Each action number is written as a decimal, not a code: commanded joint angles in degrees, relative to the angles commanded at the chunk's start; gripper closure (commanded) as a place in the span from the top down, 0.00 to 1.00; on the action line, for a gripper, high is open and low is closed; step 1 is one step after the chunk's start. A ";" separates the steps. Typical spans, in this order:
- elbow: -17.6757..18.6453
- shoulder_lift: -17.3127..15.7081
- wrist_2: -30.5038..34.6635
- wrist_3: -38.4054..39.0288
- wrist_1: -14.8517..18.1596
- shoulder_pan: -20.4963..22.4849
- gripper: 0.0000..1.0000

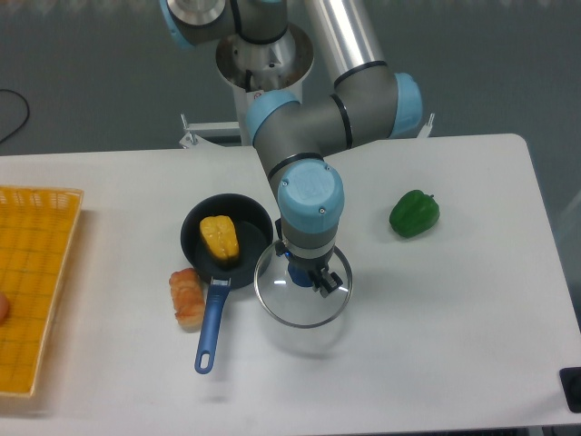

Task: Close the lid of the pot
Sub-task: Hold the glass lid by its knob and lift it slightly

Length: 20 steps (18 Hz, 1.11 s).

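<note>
The pot (194, 242) is a small black pan left of centre, its long blue handle (211, 327) pointing toward the front edge. A yellow food piece (220, 238) lies inside it. The pot lid (277, 298), clear glass with a silver rim, is just right of the pot, and its left edge overlaps the pot's right rim. A faint shadow under the lid suggests it hangs above the table. My gripper (304, 275) comes straight down on the lid's centre, shut on the blue knob, which the wrist mostly hides.
A brown bread-like piece (187, 297) lies by the pot handle's left side. A green pepper (414, 213) sits to the right. A yellow basket (36, 291) fills the left edge. A small black object (572, 389) sits at the front right corner.
</note>
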<state>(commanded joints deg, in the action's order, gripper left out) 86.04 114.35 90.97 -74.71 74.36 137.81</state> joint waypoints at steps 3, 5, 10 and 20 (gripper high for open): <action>0.62 -0.09 -0.17 0.09 -0.09 -0.09 0.59; 0.70 -0.18 -0.18 0.18 -0.09 -0.09 0.59; 0.79 -0.44 -0.18 0.18 -0.18 -0.18 0.59; 4.21 -3.68 -0.18 -0.17 -0.26 -0.79 0.60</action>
<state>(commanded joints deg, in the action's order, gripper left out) 90.25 110.67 90.79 -74.88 74.09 137.02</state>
